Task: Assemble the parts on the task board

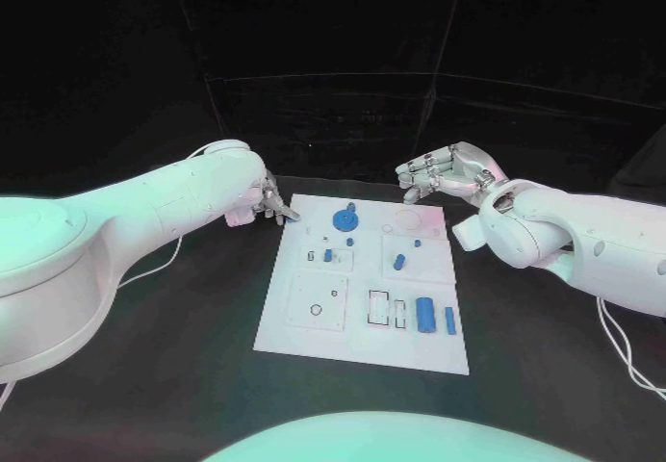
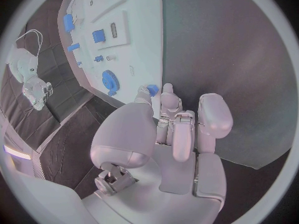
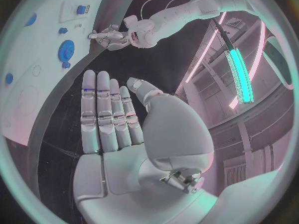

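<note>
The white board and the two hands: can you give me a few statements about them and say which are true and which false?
1. The board lies on a black table. True.
2. The right hand holds a blue gear. False: it holds nothing, fingers straight; the gear lies on the board.
3. The left hand is at the board's far corner. True.
4. The board carries red parts. False: they are blue.
</note>
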You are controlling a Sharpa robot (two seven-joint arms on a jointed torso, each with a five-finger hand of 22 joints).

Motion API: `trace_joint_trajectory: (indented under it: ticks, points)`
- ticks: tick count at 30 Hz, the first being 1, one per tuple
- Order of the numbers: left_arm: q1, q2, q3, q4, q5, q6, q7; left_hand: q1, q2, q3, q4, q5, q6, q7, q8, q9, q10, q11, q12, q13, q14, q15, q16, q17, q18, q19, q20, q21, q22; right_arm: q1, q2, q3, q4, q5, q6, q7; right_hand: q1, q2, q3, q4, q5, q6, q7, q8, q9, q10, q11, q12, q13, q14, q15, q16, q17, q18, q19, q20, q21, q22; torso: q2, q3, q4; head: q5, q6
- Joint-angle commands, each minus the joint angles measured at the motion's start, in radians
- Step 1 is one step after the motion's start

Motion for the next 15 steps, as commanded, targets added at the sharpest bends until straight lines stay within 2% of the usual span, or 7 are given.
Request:
trace_joint_trajectory:
  ticks: [1, 3, 9, 15]
  points:
    - [-0.005, 0.001, -0.002, -0.005, 0.008, 0.007, 0.019, 0.025, 0.008, 0.003, -0.014, 0.001, -0.017, 0.007, -0.013, -0.026, -0.022, 0.004, -0.020, -0.023, 0.101, 0.009, 0.001, 0.250, -0.002, -0.005, 0.005, -0.006, -0.004, 0.002, 0.001, 0.001, 0.000, -0.001, 0.006, 0.007, -0.004, 0.005, 0.002, 0.003, 0.004, -0.005, 0.002, -0.006, 0.000, 0.000, 0.005, -0.003, -0.001, 0.006, 0.003, -0.007, -0.001, 0.012, 0.004, 0.000, -0.004, -0.001, 0.000, -0.0003, 0.0008, 0.000, -0.001]
    - [-0.006, 0.000, -0.002, -0.006, 0.018, 0.003, 0.028, 0.055, 0.022, 0.012, -0.033, 0.000, -0.027, 0.014, -0.027, -0.034, -0.041, 0.010, -0.036, -0.047, 0.100, 0.015, -0.002, 0.244, 0.000, -0.011, 0.010, -0.015, -0.012, 0.002, 0.002, 0.001, 0.000, -0.001, 0.006, 0.007, -0.004, 0.006, 0.003, 0.004, 0.004, -0.005, 0.002, -0.006, 0.000, 0.000, 0.005, -0.003, -0.001, 0.007, 0.003, -0.007, -0.001, 0.012, 0.004, 0.000, -0.004, -0.001, 0.000, -0.0002, 0.0006, 0.000, -0.001]
    - [-0.006, -0.004, -0.002, -0.008, 0.069, -0.011, 0.052, 0.119, 0.050, 0.036, -0.077, 0.000, -0.023, 0.020, -0.043, -0.045, -0.057, 0.015, -0.047, -0.061, 0.097, 0.021, -0.006, 0.235, 0.003, -0.019, 0.017, -0.025, -0.021, 0.002, 0.002, 0.001, -0.001, -0.001, 0.007, 0.007, -0.004, 0.007, 0.004, 0.005, 0.005, -0.004, 0.002, -0.005, 0.000, 0.000, 0.005, -0.003, -0.001, 0.007, 0.003, -0.007, -0.001, 0.012, 0.005, 0.000, -0.005, -0.002, 0.000, -0.0001, 0.0008, 0.001, -0.002]
    - [-0.006, -0.004, -0.001, -0.008, 0.087, -0.009, 0.067, 0.178, 0.070, 0.067, -0.122, 0.001, -0.026, 0.018, -0.060, -0.056, -0.084, 0.013, -0.072, -0.091, 0.095, 0.020, -0.007, 0.231, 0.005, -0.024, 0.020, -0.030, -0.022, 0.002, 0.003, 0.001, -0.002, -0.001, 0.008, 0.007, -0.004, 0.007, 0.004, 0.005, 0.005, -0.004, 0.002, -0.005, 0.000, 0.000, 0.005, -0.003, -0.001, 0.007, 0.003, -0.007, -0.001, 0.012, 0.005, 0.000, -0.005, -0.002, 0.000, -0.0001, 0.0006, 0.002, -0.003]
